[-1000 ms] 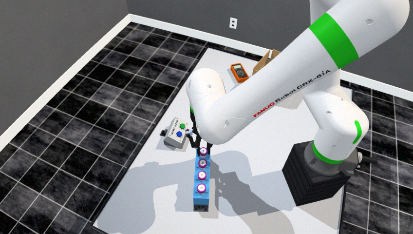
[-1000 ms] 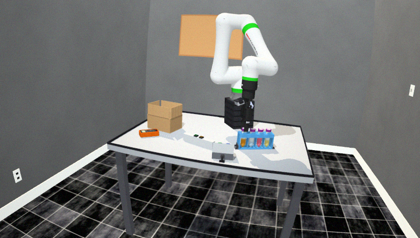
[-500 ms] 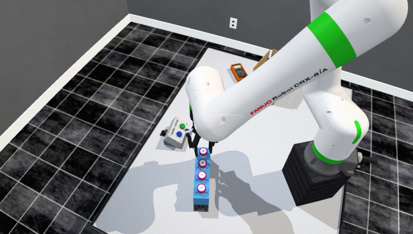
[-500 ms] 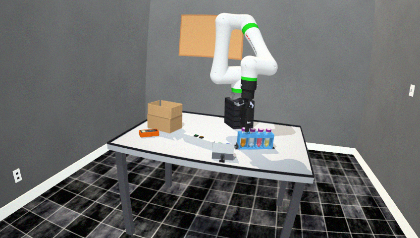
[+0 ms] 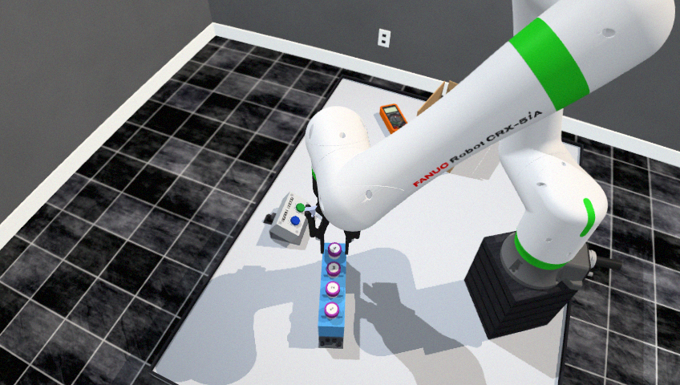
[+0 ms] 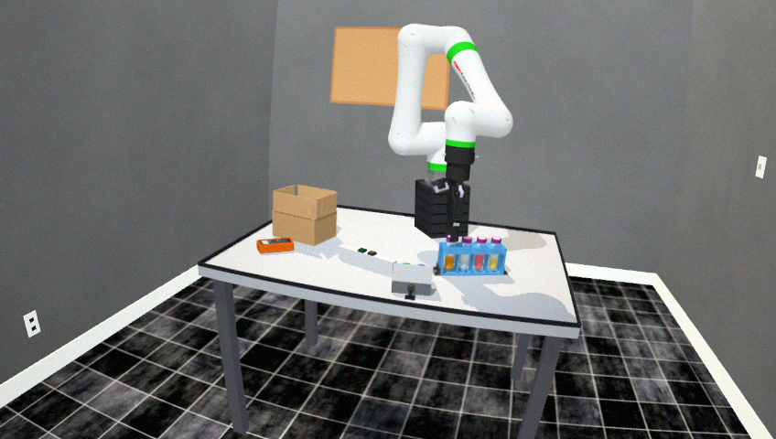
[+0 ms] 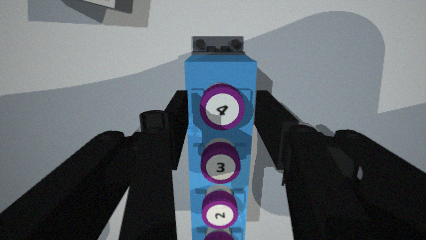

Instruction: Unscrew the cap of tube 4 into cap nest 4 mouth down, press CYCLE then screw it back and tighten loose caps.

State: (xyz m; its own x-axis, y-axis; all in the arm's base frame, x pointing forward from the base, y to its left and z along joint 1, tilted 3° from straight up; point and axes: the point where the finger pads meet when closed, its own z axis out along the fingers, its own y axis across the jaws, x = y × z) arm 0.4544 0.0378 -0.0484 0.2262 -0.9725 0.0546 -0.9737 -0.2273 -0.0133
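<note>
The blue decapping station holds several tubes with purple caps. The cap of tube 4 sits on its tube at the end of the row nearest the key housing; it also shows in the top view and the exterior view. My gripper points straight down over tube 4, with one finger on each side of the cap. The fingers stand clear of the cap with a gap on both sides, so the gripper is open. Caps 3 and 2 sit on their tubes. The cap tray lies left of the housing, its lamps dark.
The grey key housing with the green READY key and the blue CYCLE key stands just beside the station. A cardboard box and an orange multimeter lie at the far end of the table.
</note>
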